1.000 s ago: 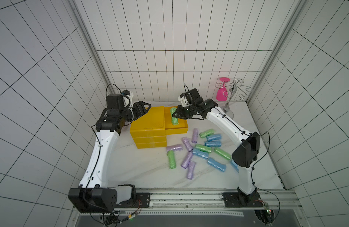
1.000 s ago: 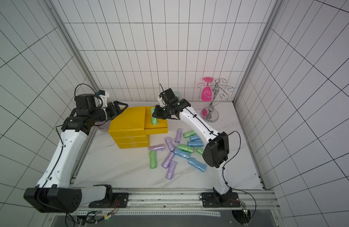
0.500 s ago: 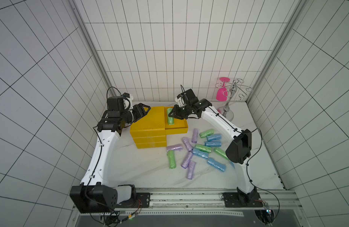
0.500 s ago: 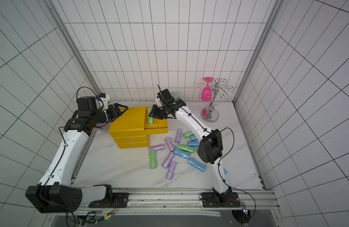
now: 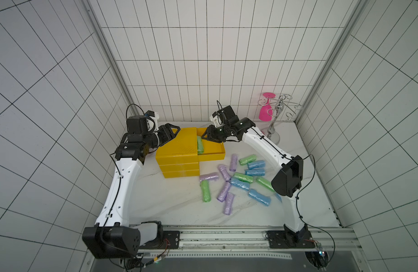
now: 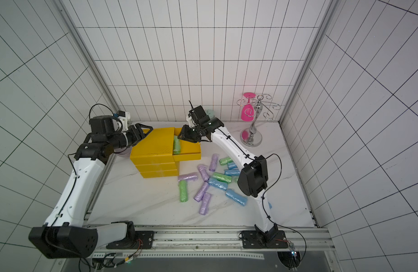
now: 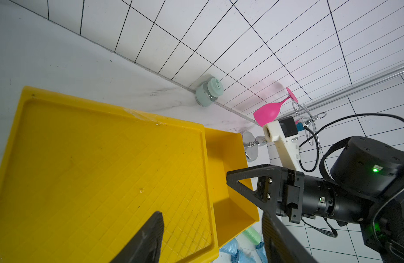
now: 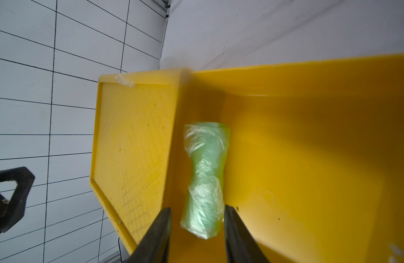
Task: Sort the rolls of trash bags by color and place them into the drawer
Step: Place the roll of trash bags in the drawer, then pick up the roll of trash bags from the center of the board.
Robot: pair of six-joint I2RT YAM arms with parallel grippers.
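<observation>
Inside the pulled-out top drawer [image 8: 310,159] of the yellow drawer unit [image 5: 177,150], one light green roll [image 8: 204,180] lies flat. Jaws of the right gripper [image 8: 197,208] stand spread either side of it, not pinching. Over the unit's top, the left gripper [image 7: 193,195] is spread and empty. Beside the unit, the other rolls [image 5: 239,184] lie scattered on the tabletop [image 5: 168,200].

green roll [image 8: 205,180] lies flat in open yellow drawer [image 8: 310,136], btwn the r gripper [image 8: 197,208] jaws, spread w/ small gaps each side.
</observation>
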